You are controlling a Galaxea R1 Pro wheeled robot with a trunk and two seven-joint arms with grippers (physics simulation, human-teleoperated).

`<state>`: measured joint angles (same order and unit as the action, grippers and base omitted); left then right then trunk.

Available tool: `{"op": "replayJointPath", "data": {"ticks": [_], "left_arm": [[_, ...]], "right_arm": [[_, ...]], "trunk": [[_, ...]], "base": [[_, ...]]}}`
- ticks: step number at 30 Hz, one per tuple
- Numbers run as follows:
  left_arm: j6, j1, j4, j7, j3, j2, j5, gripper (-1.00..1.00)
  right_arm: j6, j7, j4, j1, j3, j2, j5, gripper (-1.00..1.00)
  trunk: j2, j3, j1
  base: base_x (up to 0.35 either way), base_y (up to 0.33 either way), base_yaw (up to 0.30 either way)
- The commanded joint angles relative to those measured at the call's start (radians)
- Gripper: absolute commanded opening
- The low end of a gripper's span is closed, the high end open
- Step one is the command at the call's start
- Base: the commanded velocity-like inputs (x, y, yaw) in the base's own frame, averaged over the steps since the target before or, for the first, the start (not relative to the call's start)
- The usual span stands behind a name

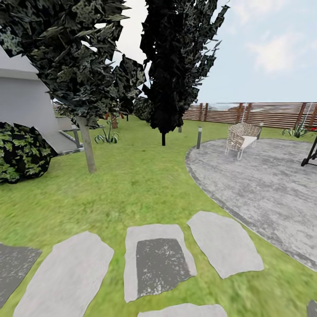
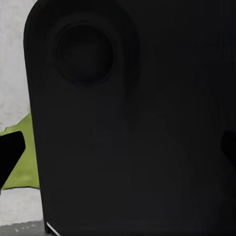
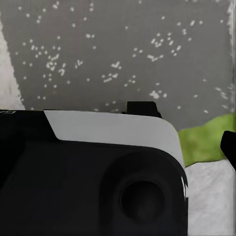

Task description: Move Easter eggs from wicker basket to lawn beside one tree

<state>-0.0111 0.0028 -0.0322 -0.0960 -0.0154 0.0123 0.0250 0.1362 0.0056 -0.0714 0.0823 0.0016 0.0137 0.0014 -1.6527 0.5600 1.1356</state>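
The Easter eggs and the wicker basket are out of view. The lawn (image 1: 141, 189) stretches ahead in the head view. At the left stands a tree (image 1: 87, 147) with a straight grey trunk and a dark green leafy crown. A narrow dark cypress-like tree (image 1: 165, 79) rises behind it, mid-frame. My left gripper (image 2: 118, 157) is open, its dark fingertips (image 2: 11, 155) at the picture's edges, with the robot's black body behind them. My right gripper (image 3: 118, 152) also looks open, one fingertip (image 3: 229, 147) over a strip of grass and pale stone.
Pale stepping stones (image 1: 156, 259) lie just ahead. A grey paved circle (image 1: 264, 185) with a wicker chair (image 1: 241, 137) fills the right. A short post (image 1: 199, 137), a dark bush (image 1: 20, 152), the white house (image 1: 22, 99) and a slatted fence (image 1: 264, 113) border the grass.
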Motion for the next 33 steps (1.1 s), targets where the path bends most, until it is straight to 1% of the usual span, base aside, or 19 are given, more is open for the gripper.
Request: {"op": "replayJointPath", "data": {"ticks": [1,12,20,25,33], "left_arm": [[-0.001,0.000,-0.002,-0.004,-0.001,0.000,0.003,1.00],[-0.001,0.000,-0.002,-0.003,-0.002,0.000,0.003,1.00],[-0.001,0.000,-0.002,-0.001,-0.003,0.000,0.003,1.00],[-0.001,0.000,-0.002,0.000,-0.003,0.000,0.004,1.00],[-0.001,0.000,-0.002,0.001,-0.004,0.000,0.004,1.00]], "right_arm": [[0.003,0.001,0.001,0.001,0.000,0.000,0.000,1.00],[0.003,0.001,0.001,0.001,0.000,0.000,0.000,1.00],[0.003,0.001,0.001,0.001,-0.001,0.000,0.000,1.00],[0.003,0.001,0.001,0.001,-0.001,0.000,0.000,1.00],[0.003,0.001,0.001,0.001,-0.002,0.000,0.000,1.00]], "trunk": [[0.000,0.001,0.001],[0.000,0.001,0.001],[0.000,0.001,0.001],[0.000,0.001,0.001],[0.000,0.001,0.001]], "base": [[0.316,-0.033,0.045],[0.317,-0.005,0.129],[0.317,-0.040,0.022],[0.307,-0.120,0.001],[0.262,-0.198,0.000]]}}
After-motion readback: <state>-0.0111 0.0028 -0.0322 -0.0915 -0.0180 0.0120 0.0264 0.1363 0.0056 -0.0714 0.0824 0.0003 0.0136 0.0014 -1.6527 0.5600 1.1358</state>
